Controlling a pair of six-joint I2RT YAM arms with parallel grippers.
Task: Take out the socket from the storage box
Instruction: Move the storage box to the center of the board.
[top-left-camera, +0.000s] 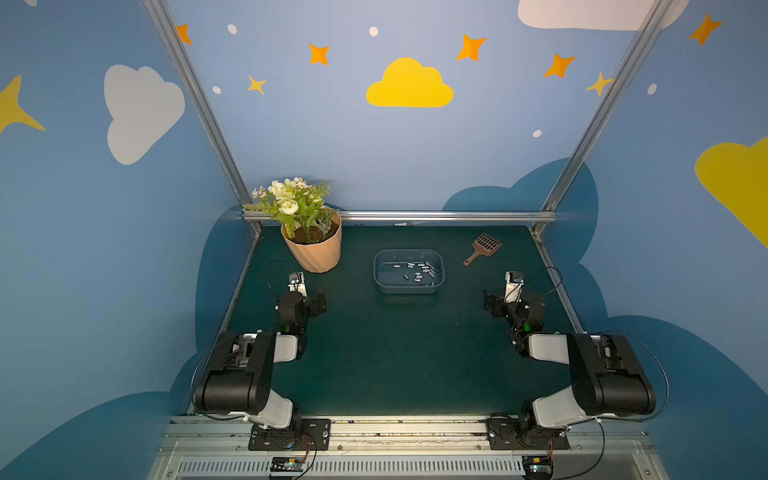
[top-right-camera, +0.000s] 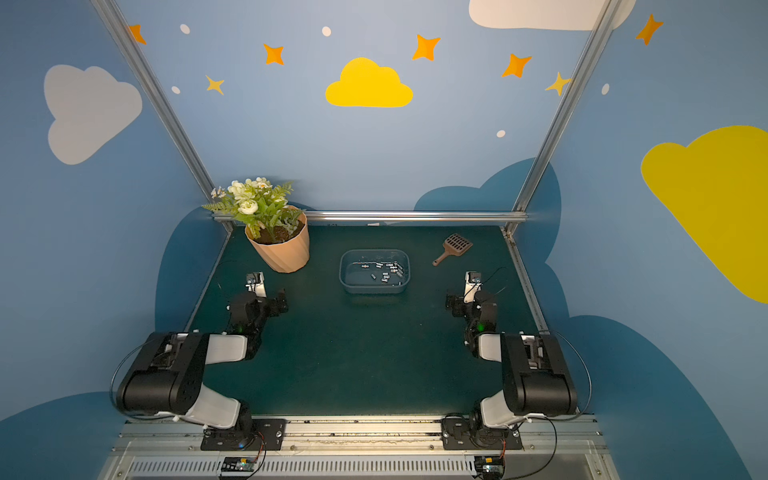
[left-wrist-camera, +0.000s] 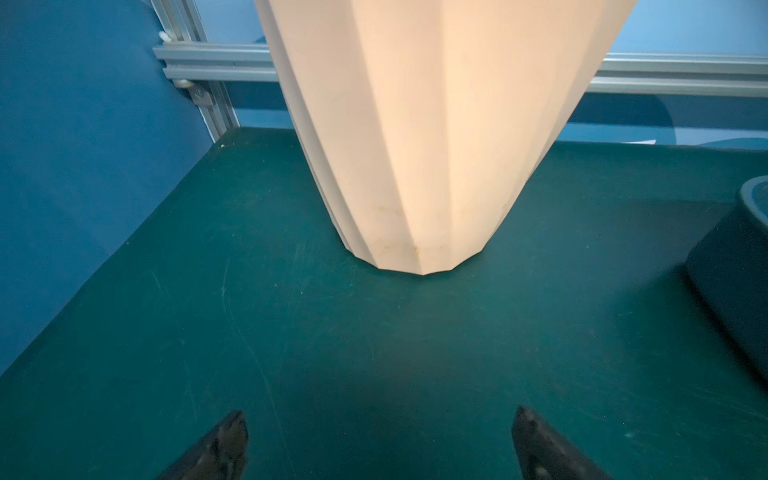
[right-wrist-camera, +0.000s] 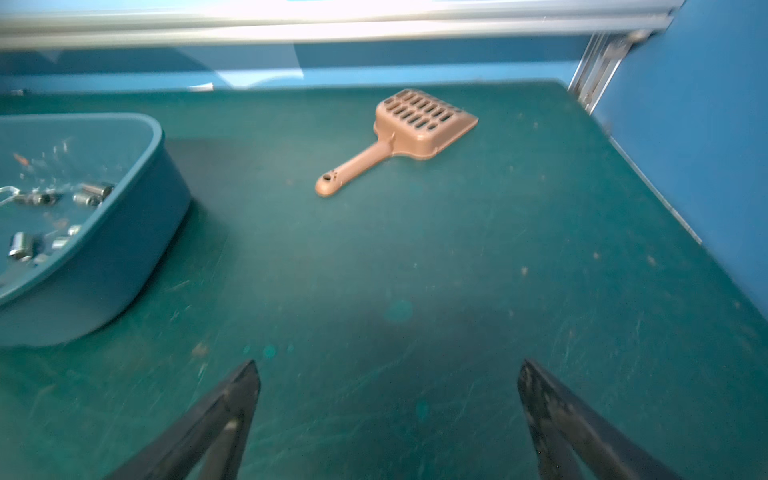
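Evidently unstarted, left tool (left-wrist-camera: 380, 415) and right tool (right-wrist-camera: 388, 363) gape empty; a socket (right-wrist-camera: 96, 190) in the storage box (right-wrist-camera: 124, 257) needs grasping.

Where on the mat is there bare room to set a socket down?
Widest bare patch: the green mat in front of the storage box, between the left pincer and the right pincer. A smaller patch lies between the box and the brown scoop. It is crowded inside the box, where the sockets lie.

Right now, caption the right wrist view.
Open right end effector facing the slotted scoop, with sockets in the storage box nearby.
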